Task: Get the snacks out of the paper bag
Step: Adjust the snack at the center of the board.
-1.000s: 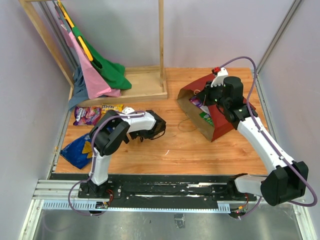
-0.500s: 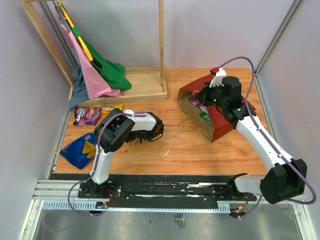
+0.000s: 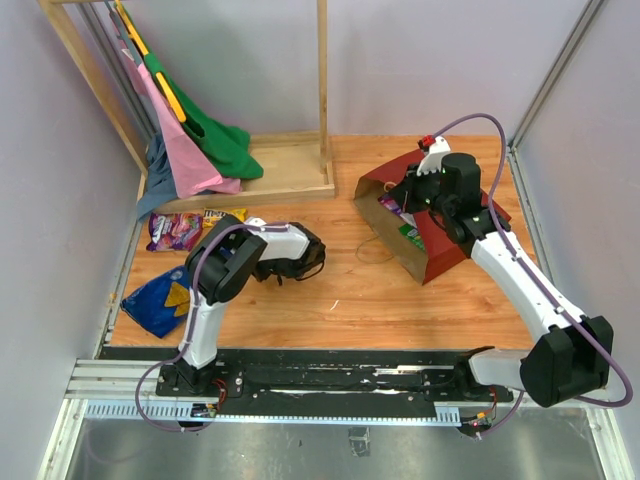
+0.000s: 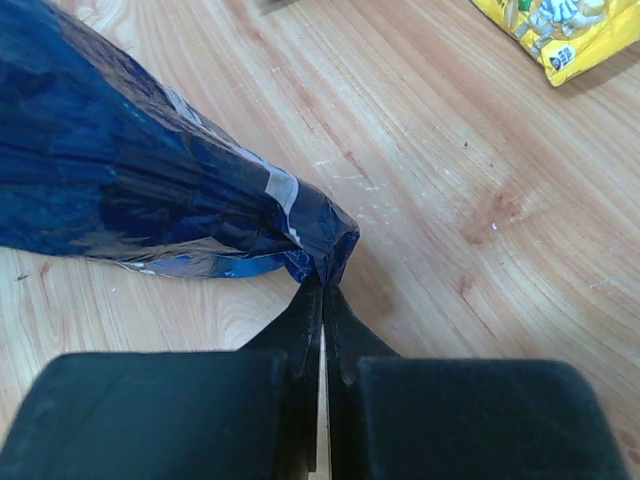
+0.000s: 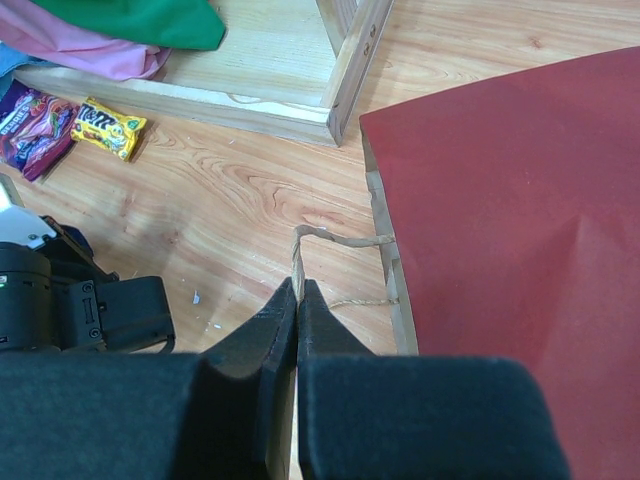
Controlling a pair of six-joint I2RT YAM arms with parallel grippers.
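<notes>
While tight on chip bag point(image 4: 130, 190) corner, left gripper point(image 4: 322, 290) low.

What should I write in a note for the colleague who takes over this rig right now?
Left gripper: shut, seemingly pinching a corner of the blue chip bag.
Right gripper: shut on the string handle of the paper bag, which lies on its side.
Done: the blue chip bag, a purple packet and a yellow packet lie on the table, left side.
Left: a green packet and a second purple packet show in the bag's mouth; more may be hidden.
</notes>
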